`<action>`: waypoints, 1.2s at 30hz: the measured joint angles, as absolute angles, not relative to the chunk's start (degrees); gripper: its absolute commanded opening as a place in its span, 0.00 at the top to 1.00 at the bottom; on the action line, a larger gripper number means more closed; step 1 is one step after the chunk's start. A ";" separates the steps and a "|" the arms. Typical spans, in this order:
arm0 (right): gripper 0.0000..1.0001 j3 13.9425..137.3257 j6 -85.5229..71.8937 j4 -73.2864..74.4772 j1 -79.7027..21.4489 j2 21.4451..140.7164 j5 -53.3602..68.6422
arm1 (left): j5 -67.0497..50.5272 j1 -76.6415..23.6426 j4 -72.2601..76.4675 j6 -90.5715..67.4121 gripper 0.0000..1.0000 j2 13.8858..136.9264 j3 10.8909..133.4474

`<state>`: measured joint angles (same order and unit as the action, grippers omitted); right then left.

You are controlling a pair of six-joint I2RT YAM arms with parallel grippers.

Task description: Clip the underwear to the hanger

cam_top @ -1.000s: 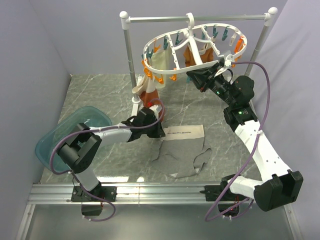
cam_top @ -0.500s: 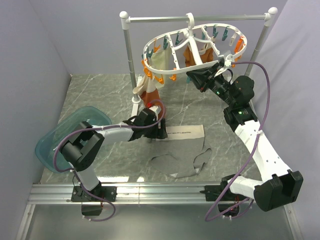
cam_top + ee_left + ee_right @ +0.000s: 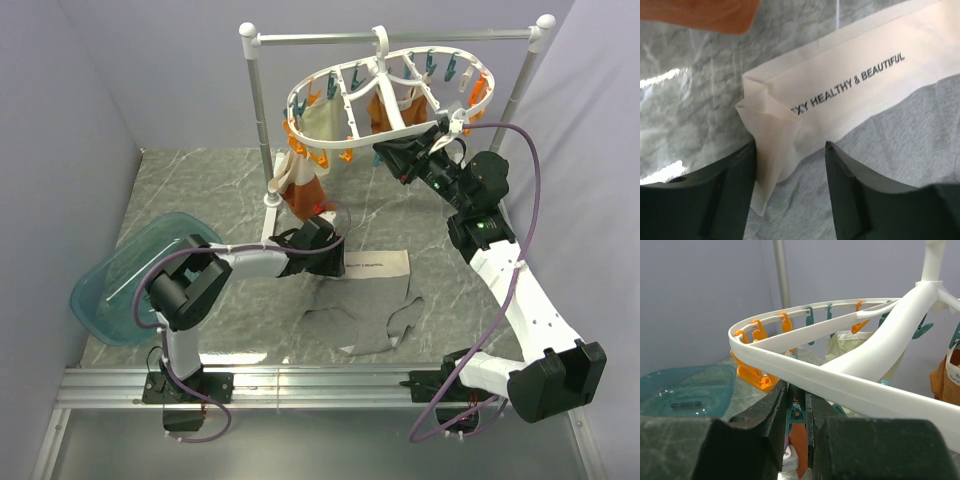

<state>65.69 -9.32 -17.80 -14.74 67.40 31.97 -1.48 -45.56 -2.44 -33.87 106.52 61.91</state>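
Left gripper (image 3: 790, 150) has slid right to the cream-and-grey cloth underwear (image 3: 365, 298), which lies flat on the grey marbled tabletop (image 3: 200, 190). It was shut a second ago; its fingers are now apart, straddling the folded waistband corner, so a pinch looks next. Right gripper (image 3: 796, 401) unmoved, clamped on a teal plastic peg (image 3: 797, 414) under the white plastic oval hanger (image 3: 805, 372), probably holding it open.

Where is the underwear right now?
In the top view, the underwear lies flat on the table near the middle, in front of the hanger, with the left gripper open around its waistband's left corner.
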 measured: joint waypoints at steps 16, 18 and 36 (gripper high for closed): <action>1.00 65.69 -9.30 -17.78 -14.20 67.40 32.40 | -1.21 -47.13 -0.80 -23.53 1.00 102.50 57.19; 1.00 65.69 -9.34 -17.78 -14.20 67.40 32.45 | -1.58 -47.83 2.20 -18.79 1.00 98.00 53.32; 1.00 65.67 -14.28 -19.33 -12.32 67.42 37.85 | -11.33 -46.98 40.82 15.16 1.00 80.75 40.21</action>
